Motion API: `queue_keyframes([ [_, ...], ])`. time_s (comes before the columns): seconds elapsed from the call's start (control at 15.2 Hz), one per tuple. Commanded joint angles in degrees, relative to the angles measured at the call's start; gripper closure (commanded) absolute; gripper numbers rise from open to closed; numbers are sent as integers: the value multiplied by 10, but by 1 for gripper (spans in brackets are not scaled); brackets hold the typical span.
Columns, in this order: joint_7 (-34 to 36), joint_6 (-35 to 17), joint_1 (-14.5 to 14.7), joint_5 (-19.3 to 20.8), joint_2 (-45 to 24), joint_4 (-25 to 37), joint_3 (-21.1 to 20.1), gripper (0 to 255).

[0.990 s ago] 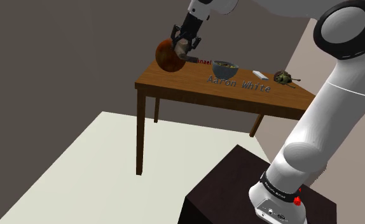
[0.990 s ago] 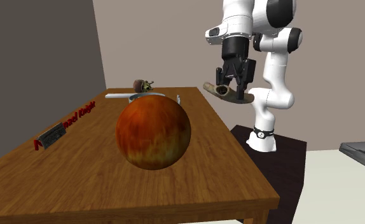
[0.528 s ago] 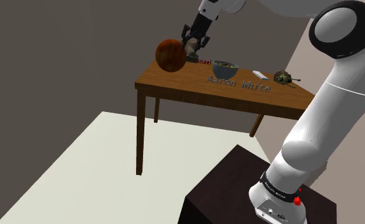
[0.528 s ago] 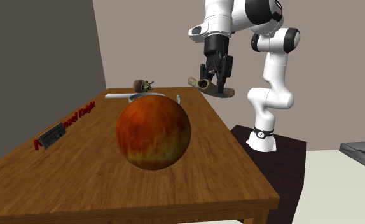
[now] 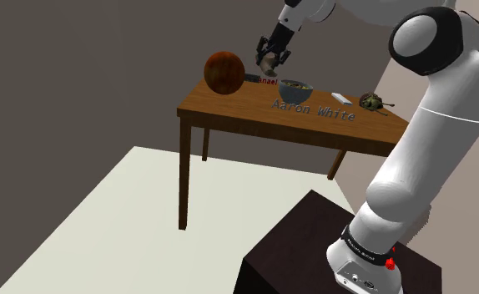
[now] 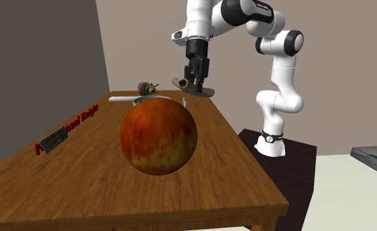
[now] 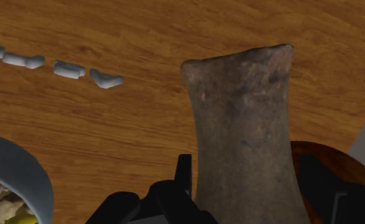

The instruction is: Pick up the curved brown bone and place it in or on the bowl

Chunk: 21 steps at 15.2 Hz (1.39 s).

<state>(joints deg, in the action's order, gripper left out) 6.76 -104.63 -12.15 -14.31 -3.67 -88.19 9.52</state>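
My black gripper (image 5: pixel 271 58) is shut on the curved brown bone (image 6: pixel 195 88) and holds it in the air above the wooden table (image 5: pixel 246 111). In the wrist view the bone (image 7: pixel 245 127) stands clasped between the two black fingers (image 7: pixel 178 194), its flared end pointing at the tabletop. The grey bowl (image 5: pixel 296 87), with mixed pieces inside, stands on the table just to the shoulder view's right of the gripper and lower. Its rim (image 7: pixel 19 175) shows beside the gripper in the wrist view.
A large orange-brown ball (image 5: pixel 224 72) sits near the table's corner, close to the gripper; it looms in front as the ball (image 6: pixel 158 134). White raised letters (image 5: pixel 313 109), a small white piece (image 5: pixel 338 97) and a brown-green object (image 5: pixel 371 101) lie on the table. A dark stand (image 5: pixel 313 250) is below.
The gripper has carried the bone from beside the ball to over the table, rightward in the shoulder view, ending close to the bowl. The grip has stayed the same.
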Motion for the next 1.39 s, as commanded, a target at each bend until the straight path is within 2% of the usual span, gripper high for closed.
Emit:
queue_keyframes([
  [0.0, -30, 13, -17, -9, -11, 16, 14, 255],
  [0.33, -94, 47, -60, -36, -61, 80, 42, 255],
  [0.66, -151, 92, -112, -68, -130, 175, 64, 255],
  [0.92, -187, 143, -166, -97, -206, 285, 73, 255],
  [1.12, -202, 199, -219, -124, -288, 415, 72, 255],
  [1.32, -214, 161, -207, -117, -263, 351, 74, 255],
])
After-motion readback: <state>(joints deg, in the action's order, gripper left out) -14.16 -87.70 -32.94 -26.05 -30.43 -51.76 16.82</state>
